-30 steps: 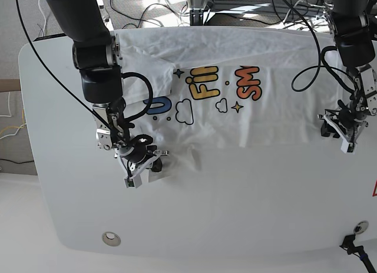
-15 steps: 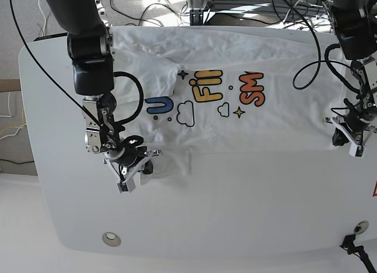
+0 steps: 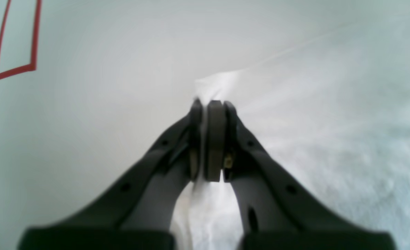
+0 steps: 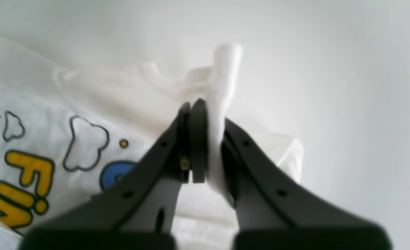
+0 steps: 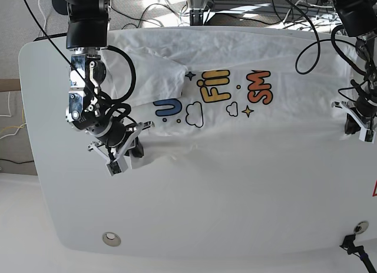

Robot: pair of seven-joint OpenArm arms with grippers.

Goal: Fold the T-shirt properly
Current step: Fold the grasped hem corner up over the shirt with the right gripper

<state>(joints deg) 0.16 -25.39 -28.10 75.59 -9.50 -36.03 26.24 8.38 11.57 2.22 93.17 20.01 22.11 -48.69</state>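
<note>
The white T-shirt (image 5: 235,66) lies print up across the far half of the white table (image 5: 235,214), its blue, yellow and orange words showing. My right gripper (image 5: 121,158), on the base view's left, is shut on the shirt's near-left edge; the right wrist view shows a white fold (image 4: 226,69) pinched between its jaws (image 4: 205,107), next to the print (image 4: 24,180). My left gripper (image 5: 358,127), on the base view's right, is shut on the shirt's right edge; the left wrist view shows its jaws (image 3: 210,107) closed on white cloth (image 3: 347,121).
A round hole (image 5: 110,239) sits near the table's front left. A red outline mark (image 3: 15,38) lies on the table in front of the left gripper. Cables (image 5: 235,2) run behind the table's far edge. A black plug (image 5: 353,240) sits at the front right.
Both grippers have moved outward, the right one to the view's left and the left one to the view's right, the right one still holding cloth and the left one now shut on it. The shirt's near edge is drawn wider and flatter.
</note>
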